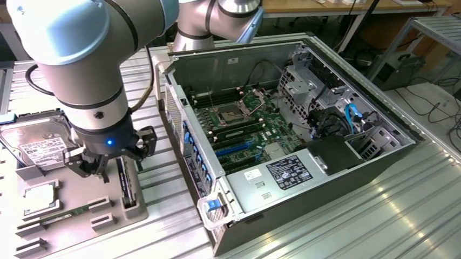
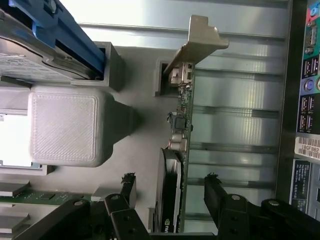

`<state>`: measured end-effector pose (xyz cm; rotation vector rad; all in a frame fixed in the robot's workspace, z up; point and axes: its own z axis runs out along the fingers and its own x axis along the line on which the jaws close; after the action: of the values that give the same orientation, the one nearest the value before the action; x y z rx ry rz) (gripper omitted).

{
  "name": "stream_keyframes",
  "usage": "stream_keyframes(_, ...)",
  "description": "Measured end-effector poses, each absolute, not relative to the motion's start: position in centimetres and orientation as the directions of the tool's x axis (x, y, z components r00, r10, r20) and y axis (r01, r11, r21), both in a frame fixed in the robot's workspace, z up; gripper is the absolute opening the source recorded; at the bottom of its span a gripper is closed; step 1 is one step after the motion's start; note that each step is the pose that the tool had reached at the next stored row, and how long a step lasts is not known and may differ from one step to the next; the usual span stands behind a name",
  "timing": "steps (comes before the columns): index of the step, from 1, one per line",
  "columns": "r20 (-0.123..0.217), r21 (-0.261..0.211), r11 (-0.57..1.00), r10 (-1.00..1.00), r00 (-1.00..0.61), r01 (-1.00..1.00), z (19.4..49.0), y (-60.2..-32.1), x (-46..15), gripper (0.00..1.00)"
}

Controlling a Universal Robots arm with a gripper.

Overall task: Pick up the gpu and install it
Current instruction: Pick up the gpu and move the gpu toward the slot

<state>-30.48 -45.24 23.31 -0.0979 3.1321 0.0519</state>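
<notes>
Since the gpu [image 2: 180, 120] stands on its long edge in a slot of the grey printed holder [image 2: 135, 150], both flat faces are free. That is why the fingers [image 2: 215, 195] are set over it from above.

Fingers: spread as wide as they go, holding nothing. One stands off each face of the card. A gap shows on both sides, with no contact that I can see.

Card position: between the fingers, running lengthwise away from them. Its silver bracket [image 2: 200, 42] is at the far end, well beyond them. The black heatsink side faces one finger and the bare board side faces the other.

The holder sits on the slatted worktop [image 1: 403, 216]. Hard drive [image 1: 42, 144] and memory stick [image 1: 65, 216] keep their own places in the same holder, on the side of the fingers away from the case.

Open computer case [image 1: 303, 124] lies on its side just past the holder, on the fingers' other side. Its motherboard [image 1: 245, 127] faces up, so its slots can be reached from above.

Judgement: pick not yet made. The fingers are lined up for a pinch across the card's thickness. Install not started.
</notes>
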Motion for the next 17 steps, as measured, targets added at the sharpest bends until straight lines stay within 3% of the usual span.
stream_keyframes(7,-0.008,0.032,0.998,-0.05,-0.999,-0.05,22.48,-44.68,-30.55,0.65)
stream_keyframes(11,-0.009,0.032,0.998,-0.05,-0.999,-0.05,22.43,-44.69,-30.57,0.4)
stream_keyframes(15,-0.009,0.032,0.998,-0.05,-0.999,-0.05,22.42,-44.7,-30.56,0.28)
stream_keyframes(17,-0.009,0.032,0.998,-0.05,-0.999,-0.05,22.42,-44.7,-30.56,0.27)
